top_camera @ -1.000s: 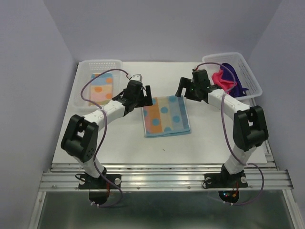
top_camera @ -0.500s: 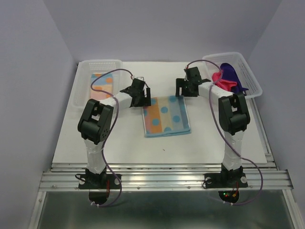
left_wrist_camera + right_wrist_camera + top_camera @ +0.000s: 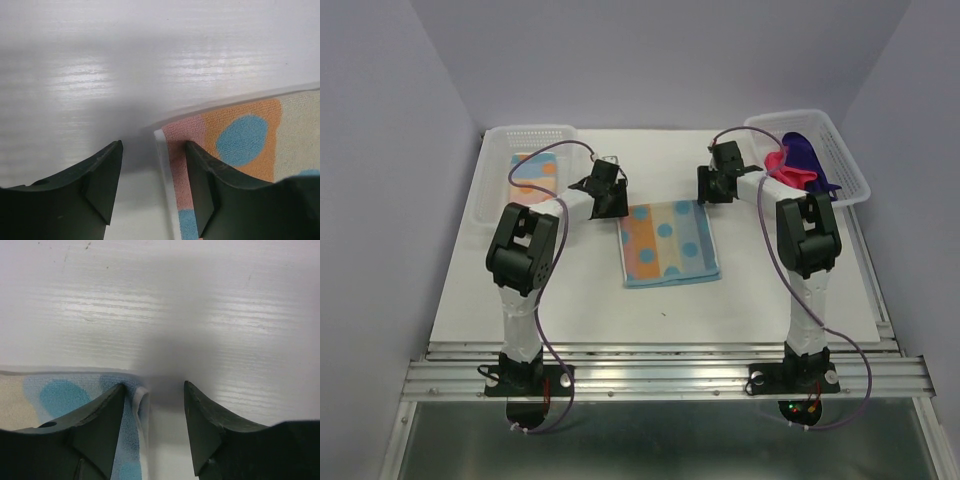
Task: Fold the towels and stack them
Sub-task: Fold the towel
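**Both arms lowered over the towel's far corners**

Since a second ago, both arms have reached forward and down, elbows dropping, and lowered their grippers at the far edge of the striped towel (image 3: 670, 243). It lies flat in the middle of the desk (image 3: 570, 290) and has not shifted.

Left tool (image 3: 605, 198): jaws apart and low over the desk. In the left wrist view, the towel's far-left corner (image 3: 172, 137) sits in the gap, nearer the right-hand jaw. Nothing is clamped yet.

Right tool (image 3: 708, 188): jaws also apart. In the right wrist view, the far-right corner (image 3: 140, 392) lies between them, its edge slightly curled up. Nothing is clamped here either.

We read the symmetric placement as preparation for a two-corner pinch. Taking both far corners together would keep the edge straight as it is drawn toward the near edge for the fold.

Other towels:
- One folded striped towel (image 3: 530, 185) lies in the left basket (image 3: 495, 140).
- The purple towel (image 3: 807, 152) and pink towel (image 3: 786, 168) sit crumpled in the right basket (image 3: 845, 160).

Risk: a jaw could close on bare desk beside the corner.
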`<state>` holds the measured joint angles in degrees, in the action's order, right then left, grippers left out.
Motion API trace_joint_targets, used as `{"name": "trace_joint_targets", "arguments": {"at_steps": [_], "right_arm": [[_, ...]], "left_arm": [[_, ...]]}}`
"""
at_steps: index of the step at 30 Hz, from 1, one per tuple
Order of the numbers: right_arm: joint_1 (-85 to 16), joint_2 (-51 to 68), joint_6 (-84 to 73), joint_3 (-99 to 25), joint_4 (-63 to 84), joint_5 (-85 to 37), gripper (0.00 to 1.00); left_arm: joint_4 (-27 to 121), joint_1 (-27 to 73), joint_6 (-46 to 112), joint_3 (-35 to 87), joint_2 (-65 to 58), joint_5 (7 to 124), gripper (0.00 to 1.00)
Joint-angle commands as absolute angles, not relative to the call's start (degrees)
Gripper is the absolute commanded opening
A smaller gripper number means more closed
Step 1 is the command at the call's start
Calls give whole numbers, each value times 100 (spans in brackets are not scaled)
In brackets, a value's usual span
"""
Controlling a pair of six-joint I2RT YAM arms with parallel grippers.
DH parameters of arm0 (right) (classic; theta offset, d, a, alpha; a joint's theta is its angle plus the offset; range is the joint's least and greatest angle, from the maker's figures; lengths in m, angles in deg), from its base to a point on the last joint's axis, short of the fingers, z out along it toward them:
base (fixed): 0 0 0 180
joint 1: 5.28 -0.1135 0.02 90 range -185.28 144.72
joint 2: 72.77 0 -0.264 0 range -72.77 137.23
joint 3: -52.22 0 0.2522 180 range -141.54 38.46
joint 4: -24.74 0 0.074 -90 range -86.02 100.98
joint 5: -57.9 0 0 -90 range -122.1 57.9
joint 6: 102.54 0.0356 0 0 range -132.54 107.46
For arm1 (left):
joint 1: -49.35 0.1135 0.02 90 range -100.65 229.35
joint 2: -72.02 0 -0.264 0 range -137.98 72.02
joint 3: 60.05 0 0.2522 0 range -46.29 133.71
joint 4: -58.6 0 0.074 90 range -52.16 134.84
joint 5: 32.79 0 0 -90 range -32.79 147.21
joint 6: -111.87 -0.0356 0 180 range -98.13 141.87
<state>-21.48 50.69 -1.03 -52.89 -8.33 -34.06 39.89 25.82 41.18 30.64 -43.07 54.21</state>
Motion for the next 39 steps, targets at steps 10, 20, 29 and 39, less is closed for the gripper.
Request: {"name": "trace_joint_targets", "arguments": {"at_steps": [10,20,29,39], "right_arm": [[-2092,5168,-533,-5374,-633,-3236,33],[-2092,5204,-718,-5365,-633,-2894,20],[-2092,5177,-841,-5295,-686,-2806,10],[-2092,4555,-920,-4875,-432,-2481,1]], "left_arm": [[3992,2641,4112,3246,-4479,5572,55],[4176,2676,4051,3255,-4540,6029,43],[4246,2667,3998,3317,-4663,6187,16],[4852,2615,4042,2580,-3847,6188,0]]}}
